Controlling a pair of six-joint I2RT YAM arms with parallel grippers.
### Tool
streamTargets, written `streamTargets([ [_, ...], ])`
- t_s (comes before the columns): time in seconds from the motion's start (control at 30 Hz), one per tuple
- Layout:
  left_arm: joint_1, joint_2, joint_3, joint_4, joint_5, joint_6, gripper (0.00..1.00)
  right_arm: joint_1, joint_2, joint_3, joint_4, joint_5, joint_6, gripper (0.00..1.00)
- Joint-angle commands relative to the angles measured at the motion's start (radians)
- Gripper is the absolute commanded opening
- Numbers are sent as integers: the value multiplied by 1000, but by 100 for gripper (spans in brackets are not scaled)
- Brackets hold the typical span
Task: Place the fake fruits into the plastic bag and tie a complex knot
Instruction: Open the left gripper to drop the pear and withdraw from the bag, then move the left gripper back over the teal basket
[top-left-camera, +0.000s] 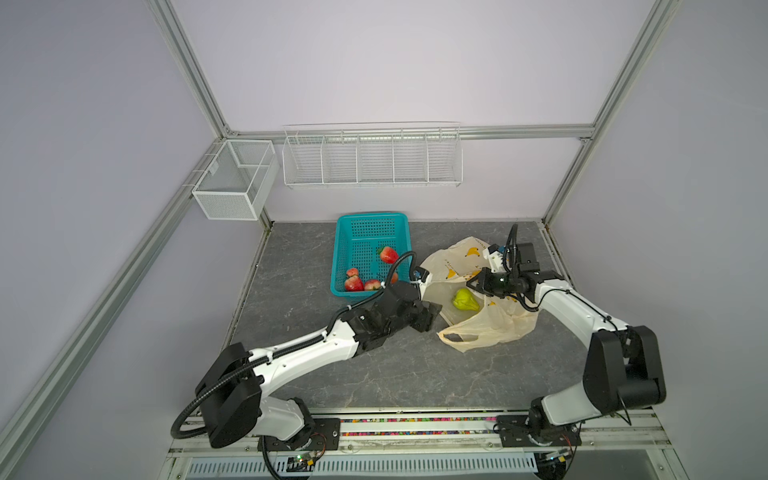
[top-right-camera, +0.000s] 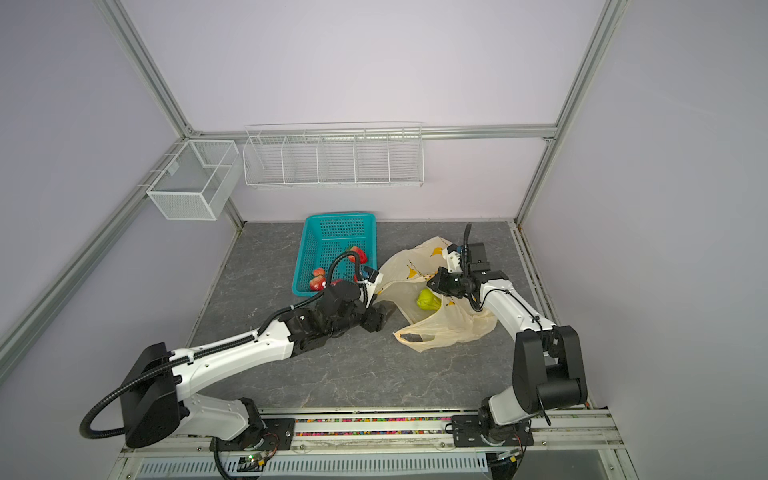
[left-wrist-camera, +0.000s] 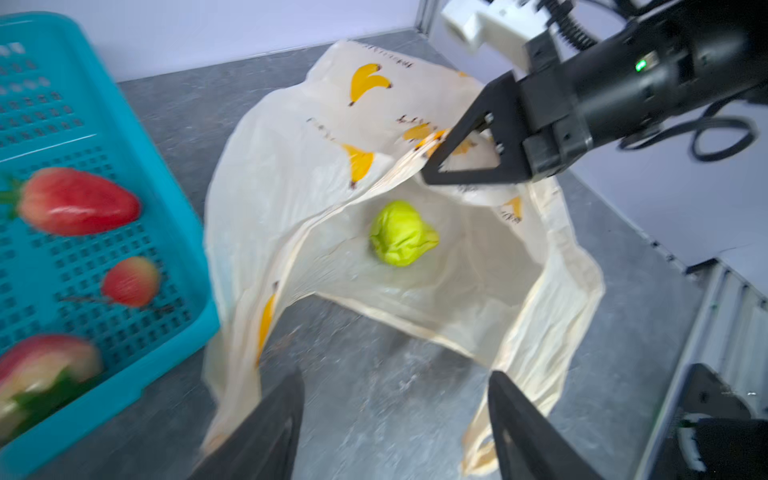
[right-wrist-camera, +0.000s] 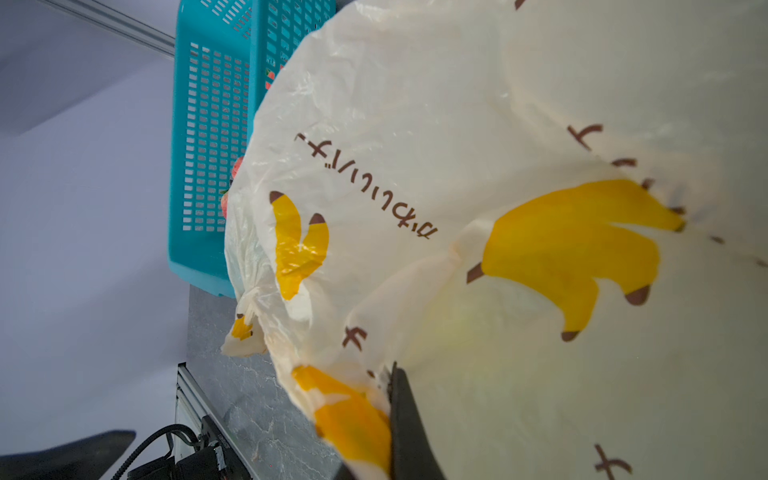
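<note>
On the grey, marble-veined table (top-left-camera: 374, 374), I see the thin, crinkled, pale-yellow plastic bag (top-left-camera: 498, 328), printed with bananas. It lies at three o'clock of the teal perforated basket (top-left-camera: 345, 249). My right end effector (left-wrist-camera: 428, 176) is pressed together, pinching the bag's rim and lifting its mouth. A glossy, lumpy green pear (left-wrist-camera: 401, 235) lies inside. My left end effector (left-wrist-camera: 395, 374) is spread and empty at the mouth's eight o'clock. Shiny red strawberries (top-left-camera: 388, 254) lie in the basket.

The pear (top-left-camera: 465, 300) lies in the bag (top-left-camera: 494, 328), right of the basket (top-left-camera: 371, 216) holding the strawberries (top-left-camera: 388, 254).
</note>
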Motion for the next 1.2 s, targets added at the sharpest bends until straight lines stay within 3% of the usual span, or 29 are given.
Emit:
streamTargets([
  [0.0, -3, -20, -80, -82, -171, -10, 73, -4, 15, 26, -12, -17, -25, 7],
  [0.13, 4, 51, -62, -132, -267, -83, 73, -4, 17, 29, -11, -18, -26, 7],
  [0.33, 16, 204, 27, -72, -293, -53, 70, -4, 18, 36, -13, -23, -22, 7],
  [0.43, 32, 265, 65, -44, -326, -43, 61, -4, 11, 33, -14, -24, -23, 7],
  [0.6, 40, 324, 121, -25, -321, -22, 35, -5, 5, 35, -32, -23, -39, 7],
  [0.7, 39, 312, 172, -112, -230, -23, 14, -11, -15, 48, -90, 12, -85, 7],
  [0.8, 39, 262, 218, -195, -77, -6, 1, -13, -48, 76, -179, 88, -145, 7],
  [1.07, 81, 107, 406, -350, 306, -34, 0, 22, -174, 162, -457, 342, -265, 7],
  [1.17, 112, 97, 477, -376, 398, -75, 0, 30, -216, 198, -535, 377, -289, 7],
])
